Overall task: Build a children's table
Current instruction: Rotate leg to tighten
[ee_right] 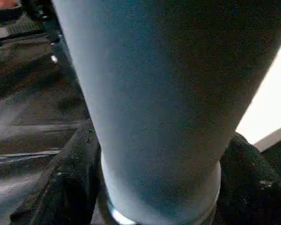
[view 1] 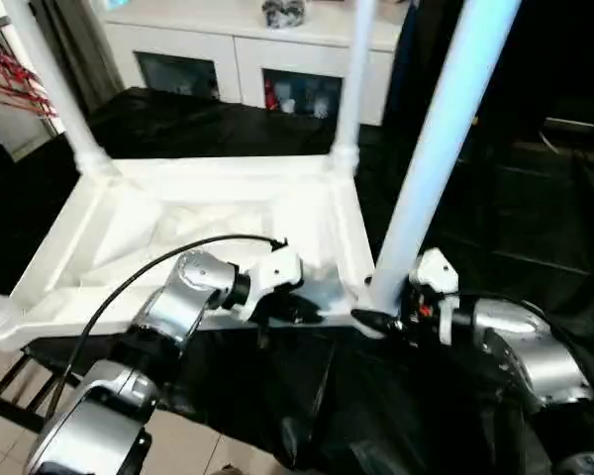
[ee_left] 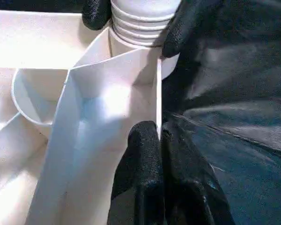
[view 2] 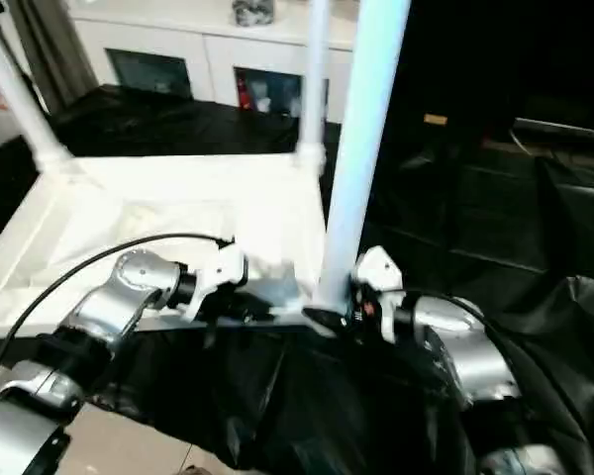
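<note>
Both my grippers work one corner: left gripper (view 1: pixel 302 309) pinched shut at nine o'clock, right gripper (view 1: pixel 376 319) grasping the leg (view 1: pixel 438 148) base at three o'clock.

I see children's table (view 1: pixel 129 267) upside down, centre-left of frame, white, ribbed underside up. Far legs (view 1: pixel 348 79) upright in corner sockets, upper frame. Near-right leg (view 1: pixel 441 139) stands slightly tilted at near-right corner, threaded end at socket.

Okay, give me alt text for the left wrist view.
Two black fingers pinch the thin edge of the white table top at a corner. Beyond, two more black fingers flank the ribbed leg at its socket; black sheeting lies alongside.
</note>
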Motion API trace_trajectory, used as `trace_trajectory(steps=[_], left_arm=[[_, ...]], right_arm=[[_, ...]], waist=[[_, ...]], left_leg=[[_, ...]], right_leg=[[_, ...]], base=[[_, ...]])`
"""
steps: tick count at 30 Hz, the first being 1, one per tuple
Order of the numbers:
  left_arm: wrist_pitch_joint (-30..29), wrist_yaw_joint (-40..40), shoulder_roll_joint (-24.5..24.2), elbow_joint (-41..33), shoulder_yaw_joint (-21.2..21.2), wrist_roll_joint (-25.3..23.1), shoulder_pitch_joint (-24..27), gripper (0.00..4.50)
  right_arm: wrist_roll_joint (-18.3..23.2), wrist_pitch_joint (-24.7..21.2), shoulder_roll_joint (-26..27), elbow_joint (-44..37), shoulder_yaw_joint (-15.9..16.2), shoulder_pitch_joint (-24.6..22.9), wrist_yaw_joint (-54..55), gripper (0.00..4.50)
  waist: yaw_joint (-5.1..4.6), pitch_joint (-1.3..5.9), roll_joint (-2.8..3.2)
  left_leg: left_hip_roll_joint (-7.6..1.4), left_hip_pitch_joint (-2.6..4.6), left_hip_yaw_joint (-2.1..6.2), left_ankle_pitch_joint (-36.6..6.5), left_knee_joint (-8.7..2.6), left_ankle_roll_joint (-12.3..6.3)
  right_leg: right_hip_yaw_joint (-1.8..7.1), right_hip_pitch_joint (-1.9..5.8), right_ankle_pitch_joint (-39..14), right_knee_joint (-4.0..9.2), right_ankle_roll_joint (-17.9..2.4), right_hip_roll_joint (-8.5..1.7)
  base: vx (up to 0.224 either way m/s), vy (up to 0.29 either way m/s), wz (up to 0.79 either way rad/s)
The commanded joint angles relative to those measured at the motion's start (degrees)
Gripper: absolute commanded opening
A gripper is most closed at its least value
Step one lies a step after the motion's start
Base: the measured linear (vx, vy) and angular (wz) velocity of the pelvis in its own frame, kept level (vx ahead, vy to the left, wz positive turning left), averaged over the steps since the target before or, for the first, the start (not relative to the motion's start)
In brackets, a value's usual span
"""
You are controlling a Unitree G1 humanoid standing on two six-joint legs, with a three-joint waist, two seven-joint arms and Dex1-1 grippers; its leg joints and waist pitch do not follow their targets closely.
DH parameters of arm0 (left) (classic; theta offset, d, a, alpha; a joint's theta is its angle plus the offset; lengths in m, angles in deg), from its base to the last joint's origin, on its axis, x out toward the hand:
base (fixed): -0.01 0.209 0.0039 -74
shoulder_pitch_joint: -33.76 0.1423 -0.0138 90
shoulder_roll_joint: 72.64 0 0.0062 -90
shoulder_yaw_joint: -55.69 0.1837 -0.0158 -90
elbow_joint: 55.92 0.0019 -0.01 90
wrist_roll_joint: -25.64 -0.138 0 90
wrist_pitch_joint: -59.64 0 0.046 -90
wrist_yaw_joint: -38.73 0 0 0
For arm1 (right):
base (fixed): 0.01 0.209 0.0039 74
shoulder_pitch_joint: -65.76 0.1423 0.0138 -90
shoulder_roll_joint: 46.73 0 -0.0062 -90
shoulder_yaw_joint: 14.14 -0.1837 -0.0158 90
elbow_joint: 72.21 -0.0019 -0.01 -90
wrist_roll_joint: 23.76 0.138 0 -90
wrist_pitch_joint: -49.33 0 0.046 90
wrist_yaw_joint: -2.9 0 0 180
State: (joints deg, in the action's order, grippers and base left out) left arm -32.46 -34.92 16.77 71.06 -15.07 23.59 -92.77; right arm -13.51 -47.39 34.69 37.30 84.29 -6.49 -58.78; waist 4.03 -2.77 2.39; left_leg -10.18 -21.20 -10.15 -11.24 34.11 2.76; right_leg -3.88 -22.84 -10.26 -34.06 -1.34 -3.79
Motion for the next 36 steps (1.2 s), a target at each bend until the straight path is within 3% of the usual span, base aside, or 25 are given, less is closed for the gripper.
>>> trace_trajectory(steps=[1,8,11,13,14,16,18,20,21,24,25,27,29,36], left_arm=[[-0.18,-0.93,0.4,-2.22,1.14,0.76,-0.07,0.0],[-0.41,1.07,1.32,-1.79,0.55,0.34,-0.04,0.0],[-0.29,10.8,4.87,1.8,-1.45,-1.0,-1.84,0.0],[-0.86,17.01,6.99,4.27,-2.12,-2.25,-3.2,0.0],[-0.86,17.01,6.99,4.27,-2.12,-2.25,-3.2,0.0],[-2.5,23.88,9.84,7.07,-2.65,-3.42,-4.97,0.0],[-2.92,25.87,10.79,7.88,-2.9,-3.58,-5.51,0.0],[-2.92,25.87,10.79,7.88,-2.9,-3.58,-5.51,0.0],[-2.92,25.87,10.79,7.88,-2.9,-3.58,-5.51,0.0],[-2.92,25.87,10.79,7.88,-2.9,-3.58,-5.51,0.0],[-3.5,28.27,11.88,8.73,-3.17,-3.81,-6.12,0.0],[-2.82,31.02,14.62,9.65,-1.92,-5.13,-6.01,0.0],[-1.78,30.67,15.05,9.65,-1.53,-5.55,-5.58,0.0],[1.4,23.98,12.03,7.08,-1.42,-3.69,-3.78,0.0]], right_arm=[[0.47,-1.42,0.3,-1.59,2.6,-0.93,-2.41,2.8],[0.38,-2.34,1.08,-2.49,2.85,-1.63,-1.09,2.74],[-2.39,-1.5,5.36,1.41,0.63,-0.56,9.56,2.73],[-4.43,-1.57,9.01,6.01,-1.69,1.44,20.23,2.72],[-4.43,-1.57,9.01,6.01,-1.69,1.44,20.23,2.72],[-4.97,-2.19,13.94,11.02,-5.19,3.79,32.74,2.72],[-4.96,-2.55,15.4,12.11,-6.02,4.36,36.02,2.72],[-4.96,-2.55,15.4,12.11,-6.02,4.36,36.02,2.72],[-4.96,-2.55,15.4,12.11,-6.02,4.36,36.02,2.72],[-4.96,-2.55,15.4,12.11,-6.02,4.36,36.02,2.72],[-5.11,-2.58,16.84,13.15,-6.56,4.94,39.01,3.28],[-4.41,-0.59,20.99,15.45,-6.92,7.24,41.47,3.42],[-3.99,-0.36,22.03,15.47,-7.29,7.78,40.85,3.48],[-3.94,0.12,18.12,11.9,-5.81,6.81,34.9,4.16]], waist=[[0.12,3.52,-0.88],[0.18,3.51,-0.79],[-0.07,3.34,-1.03],[-0.45,3.16,-1.09],[-0.59,3.15,-1.1],[-1.23,3.05,-0.93],[-1.4,3.07,-1.0],[-1.29,3.19,-1.09],[-1.26,3.36,-1.0],[-1.28,3.37,-0.98],[-1.37,3.3,-0.79],[-1.84,3.19,-0.6],[-1.84,3.19,-0.81],[-1.78,3.47,-0.98]], left_leg=[[-3.35,0.35,0.92,-8.56,-3.94,-5.48],[-3.26,0.42,0.88,-8.73,-3.88,-5.32],[-3.08,0.5,0.83,-9.46,-3.92,-4.2],[-2.8,0.82,1.0,-11.43,-4.13,-2.7],[-2.76,0.79,1.03,-11.57,-4.12,-2.37],[-2.77,0.86,1.22,-12.89,-4.39,-1.35],[-2.66,0.9,1.29,-13.35,-4.43,-1.16],[-2.66,0.76,1.17,-12.62,-4.28,-2.26],[-2.75,0.45,1.16,-10.9,-4.24,-3.19],[-2.75,0.42,1.08,-10.41,-4.16,-3.89],[-2.83,0.49,1.05,-10.63,-4.22,-3.78],[-2.62,0.59,1.14,-13.01,-4.33,-2.74],[-2.63,0.72,1.14,-13.59,-4.34,-2.75],[-2.77,0.27,1.08,-10.45,-4.15,-4.75]], right_leg=[[2.81,3.09,-11.54,3.93,-12.94,-4.95],[2.73,2.99,-11.9,4.02,-13.0,-4.89],[2.78,2.68,-14.28,4.38,-12.36,-4.86],[2.62,2.66,-20.27,5.1,-10.61,-4.94],[2.64,2.6,-21.31,5.15,-10.2,-4.96],[2.6,2.42,-23.5,5.37,-9.44,-4.89],[2.57,2.45,-23.79,5.54,-9.04,-4.92],[2.73,2.6,-21.88,5.49,-9.12,-5.02],[2.75,2.81,-18.22,5.03,-9.85,-4.97],[2.71,2.86,-16.07,4.85,-10.73,-5.0],[2.73,2.71,-16.28,4.89,-10.92,-4.99],[2.56,2.66,-18.88,5.29,-10.76,-4.95],[2.6,2.59,-20.19,5.46,-10.31,-4.97],[2.71,3.01,-14.78,4.68,-11.46,-5.15]], base=[[0.0,0.0,0.0],[0.0,0.0,0.0],[0.0,0.0,0.0],[0.0,0.0,0.0],[0.0,0.0,0.0],[0.0,0.0,0.0],[0.0,0.0,0.0],[0.0,0.0,0.0],[0.0,0.0,0.0],[0.0,0.0,0.0],[0.0,0.0,0.0],[0.0,0.0,0.0],[0.0,0.0,0.0],[0.0,0.0,0.0]])
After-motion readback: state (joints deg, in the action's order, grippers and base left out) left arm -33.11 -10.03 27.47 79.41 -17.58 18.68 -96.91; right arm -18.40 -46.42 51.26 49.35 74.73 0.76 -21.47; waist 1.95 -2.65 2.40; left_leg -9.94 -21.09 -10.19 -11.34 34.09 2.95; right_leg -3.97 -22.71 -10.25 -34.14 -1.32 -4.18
